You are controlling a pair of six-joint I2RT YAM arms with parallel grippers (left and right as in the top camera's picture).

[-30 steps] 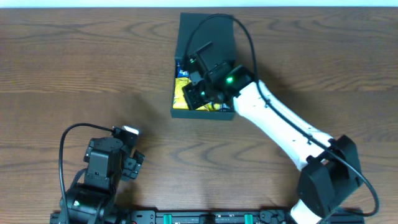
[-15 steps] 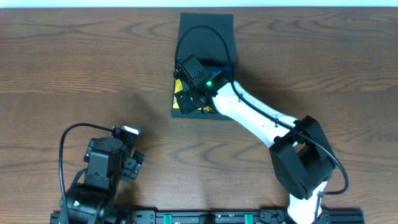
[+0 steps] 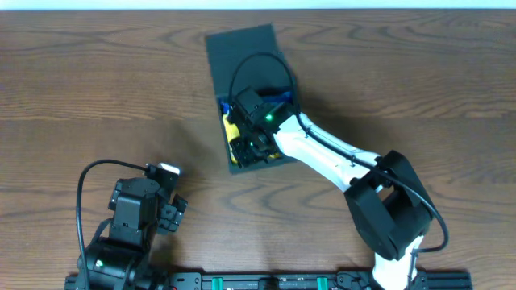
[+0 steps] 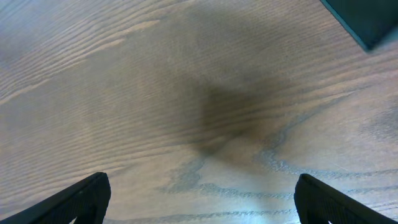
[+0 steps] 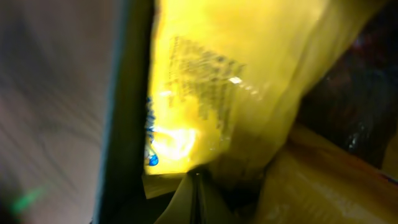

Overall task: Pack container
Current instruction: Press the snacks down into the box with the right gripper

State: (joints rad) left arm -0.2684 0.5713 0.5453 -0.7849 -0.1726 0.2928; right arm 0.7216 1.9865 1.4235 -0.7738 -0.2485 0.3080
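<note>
The dark teal-black container (image 3: 242, 52) lies askew at the table's far middle, its flap lid open flat behind it. Yellow packets (image 3: 231, 129) and a blue packet (image 3: 279, 100) lie inside. My right gripper (image 3: 253, 143) is down inside the box at its front left. In the right wrist view its jaws (image 5: 198, 194) meet in a thin seam, pressed against a yellow packet (image 5: 211, 81) beside the dark box wall (image 5: 127, 118). My left gripper (image 3: 174, 211) hangs open and empty over bare wood at the front left, fingers (image 4: 81, 199) wide apart.
A corner of the container (image 4: 364, 18) shows at the top right of the left wrist view. The right arm's white link (image 3: 322, 157) and cable stretch across the box's front right. Wood table all around.
The container has turned counterclockwise and shifted left. My right gripper has moved toward the box's front left corner. The left arm has not moved.
</note>
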